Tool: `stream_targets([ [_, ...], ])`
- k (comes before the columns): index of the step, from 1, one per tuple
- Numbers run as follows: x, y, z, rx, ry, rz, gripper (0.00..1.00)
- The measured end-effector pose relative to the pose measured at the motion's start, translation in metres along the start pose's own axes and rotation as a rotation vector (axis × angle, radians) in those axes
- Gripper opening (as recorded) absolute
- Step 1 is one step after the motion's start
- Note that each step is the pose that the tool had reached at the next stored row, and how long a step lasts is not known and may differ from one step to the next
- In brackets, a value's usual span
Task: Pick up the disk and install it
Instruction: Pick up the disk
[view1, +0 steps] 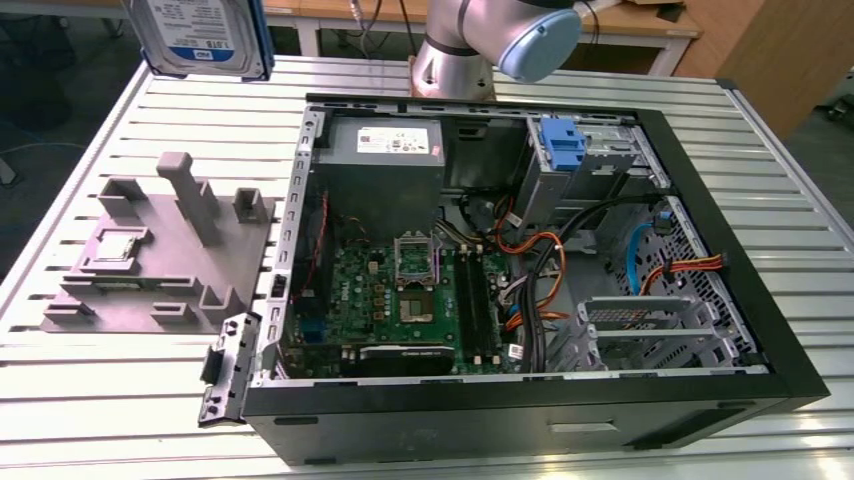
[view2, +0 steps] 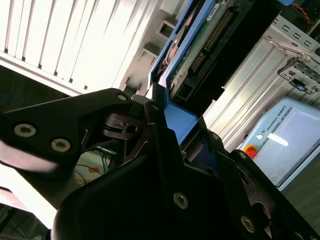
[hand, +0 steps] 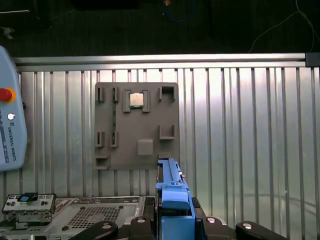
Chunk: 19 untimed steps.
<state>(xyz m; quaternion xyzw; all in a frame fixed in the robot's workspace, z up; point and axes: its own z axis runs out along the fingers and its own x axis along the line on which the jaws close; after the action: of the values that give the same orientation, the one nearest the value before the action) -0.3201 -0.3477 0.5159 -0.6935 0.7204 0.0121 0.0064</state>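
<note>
Claw: the claw (view2: 175, 125) is clamped on the blue rail at one end of the disk (view1: 200, 38), as seen in both wrist views.
Disk: it is held in the air at 11 o'clock in the exterior view, above the far edge of the bench (view1: 120, 400), with its labelled face toward that camera.
Axis: the disk stands on edge, and its long side runs straight out from the claw.
Case: the open case (view1: 763, 330) lies flat mid-bench, at about 4 o'clock from the disk and well apart from it.
Bays: a blue bracket (view1: 567, 145) sits at 1 o'clock inside the case, and a metal cage (view1: 641, 325) sits at 4 o'clock.
Fixture: the grey fixture (view1: 160, 260) lies at 9 o'clock, just beside the case and below the disk.
Cut off: the exterior view's upper edge crops the top of the disk.
Hidden: the claw's own body covers the spots where it grips the rail.
Unclear: which bay takes the disk cannot be told.
</note>
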Motion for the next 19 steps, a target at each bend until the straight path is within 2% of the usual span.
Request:
stream_targets([
  [19,-0.0003,-0.0077,-0.0001,0.0000,0.0000,0.000,0.36],
])
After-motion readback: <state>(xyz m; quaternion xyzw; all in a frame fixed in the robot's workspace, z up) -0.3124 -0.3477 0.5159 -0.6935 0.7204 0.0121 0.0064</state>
